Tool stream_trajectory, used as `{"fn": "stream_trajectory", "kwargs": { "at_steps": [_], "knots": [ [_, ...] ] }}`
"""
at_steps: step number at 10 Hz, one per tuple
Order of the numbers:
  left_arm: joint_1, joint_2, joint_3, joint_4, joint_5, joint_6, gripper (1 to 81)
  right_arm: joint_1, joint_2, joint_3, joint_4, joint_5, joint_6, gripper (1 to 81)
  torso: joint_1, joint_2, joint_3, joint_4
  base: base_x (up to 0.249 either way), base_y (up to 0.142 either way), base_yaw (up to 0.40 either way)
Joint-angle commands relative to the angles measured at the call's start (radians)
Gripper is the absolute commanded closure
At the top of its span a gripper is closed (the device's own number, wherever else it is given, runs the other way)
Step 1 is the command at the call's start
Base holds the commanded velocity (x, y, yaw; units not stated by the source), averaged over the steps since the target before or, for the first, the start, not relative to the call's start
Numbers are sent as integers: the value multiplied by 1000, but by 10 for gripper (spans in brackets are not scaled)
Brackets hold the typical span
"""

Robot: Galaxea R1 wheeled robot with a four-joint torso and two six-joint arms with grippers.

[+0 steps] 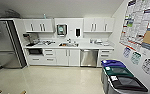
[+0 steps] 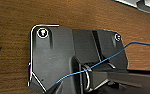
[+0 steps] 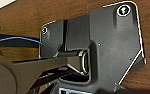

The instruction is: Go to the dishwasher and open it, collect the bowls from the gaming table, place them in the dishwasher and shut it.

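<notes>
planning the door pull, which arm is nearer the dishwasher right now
Right, probably, by little: the dishwasher stands across the floor, slightly right of centre ahead. Both arms are well short of it, the left one a bit farther off.

One dishwasher is seen under the counter. One fridge is seen by the wall. One sink is set in the counter. Three bins are lined up along the wall. Two groups of upper cupboards are hung above.
</notes>
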Motion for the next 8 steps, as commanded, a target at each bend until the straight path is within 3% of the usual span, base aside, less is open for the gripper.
{"fn": "stream_trajectory", "kwargs": {
  "at_steps": [1, 2, 8],
  "knots": [
    [-45, -21, 12, 11, 46, 4, 10, 43, -27, 25, 1, -64, -5, 10, 0, 0, 0, 0, 168, 0, 0],
    [-45, -21, 12, 11, 46, 4, 10, 43, -27, 25, 1, -64, -5, 10, 0, 0, 0, 0, 168, 0, 0],
    [-45, -21, 12, 15, 46, 4, 10, 45, -29, 25, 1, -64, -5, 10, -1, 0, 0, 0, 178, -84, 0]
  ]
}}
